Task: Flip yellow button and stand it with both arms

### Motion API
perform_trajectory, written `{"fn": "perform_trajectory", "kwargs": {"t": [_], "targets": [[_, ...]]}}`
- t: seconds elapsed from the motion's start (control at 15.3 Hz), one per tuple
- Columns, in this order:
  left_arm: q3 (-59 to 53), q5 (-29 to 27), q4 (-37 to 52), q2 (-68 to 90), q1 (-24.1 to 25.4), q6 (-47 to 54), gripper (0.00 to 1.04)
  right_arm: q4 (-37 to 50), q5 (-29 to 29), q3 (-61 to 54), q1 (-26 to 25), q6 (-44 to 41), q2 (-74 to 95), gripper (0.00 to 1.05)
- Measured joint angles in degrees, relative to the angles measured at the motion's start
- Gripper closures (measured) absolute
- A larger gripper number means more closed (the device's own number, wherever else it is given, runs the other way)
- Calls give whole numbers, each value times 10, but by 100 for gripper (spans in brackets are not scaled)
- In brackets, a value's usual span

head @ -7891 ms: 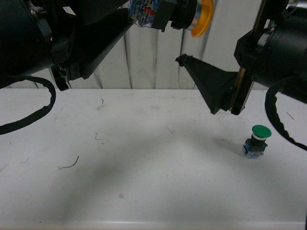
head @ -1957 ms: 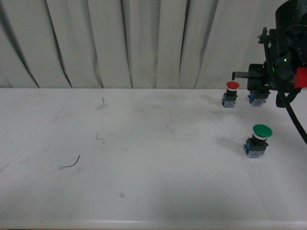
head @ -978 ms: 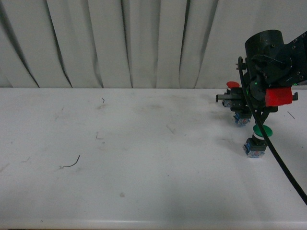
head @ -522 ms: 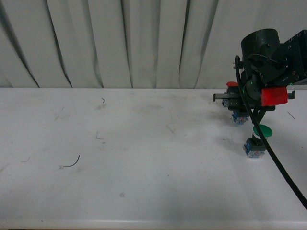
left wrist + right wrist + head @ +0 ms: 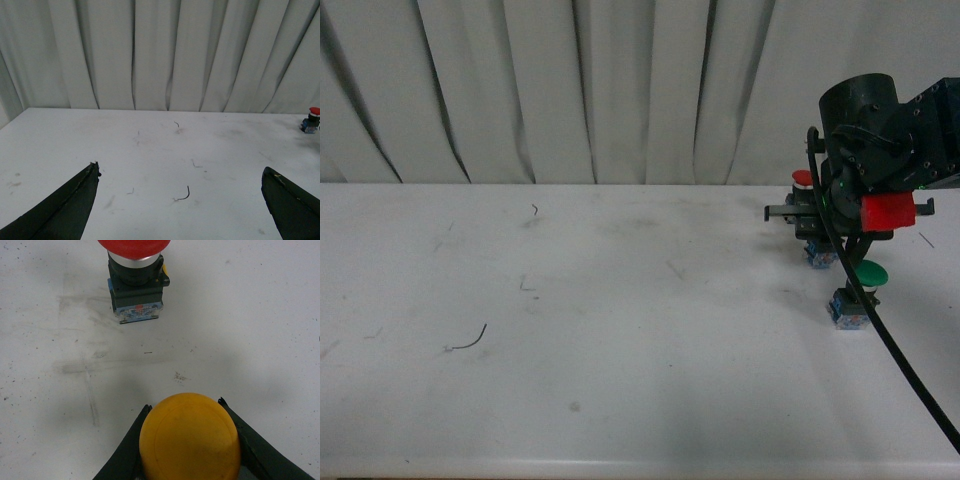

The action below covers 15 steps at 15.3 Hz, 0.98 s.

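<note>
Right end effector (image 5: 190,440) clamped on the yellow button (image 5: 190,436), one black finger (image 5: 127,452) pressed to each side under the round cap, cap facing the wrist camera. Seen from the front, held low over the far right part of the worktop (image 5: 620,330), the button's blue base (image 5: 820,257) peeking out beneath the bulky black right arm (image 5: 880,130); whether that base touches the surface cannot be told. Red band (image 5: 886,211) on the arm just above the base, black cable (image 5: 900,360) trailing down toward the near edge.

Just beyond the right end effector, a red-capped button (image 5: 135,277) standing upright on its blue block, well apart from the yellow cap in the wrist view and partly hidden behind the arm in the front view, its red cap showing. Nearer the robot than the right end effector and slightly to its right, a green-capped button (image 5: 855,290) upright on the worktop, partly crossed by the cable.

Left end effector (image 5: 180,200) spread wide apart, holding nothing, two dark fingertips (image 5: 75,200) framing bare worktop with a few thin scratches and a small curved mark (image 5: 184,194) between them. Far off ahead of it, the red-capped button small at the edge. Pleated white curtain (image 5: 570,90) behind the worktop.
</note>
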Motion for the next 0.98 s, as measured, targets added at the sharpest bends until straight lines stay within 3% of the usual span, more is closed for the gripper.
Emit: {"fn": "perform_trajectory", "kwargs": {"t": [0.39, 0.98], "targets": [[0, 0, 0, 0, 0, 0, 7, 2, -4, 0, 0, 1, 0, 5], [0, 0, 0, 0, 0, 0, 7, 55, -63, -83, -8, 7, -102, 7]]}}
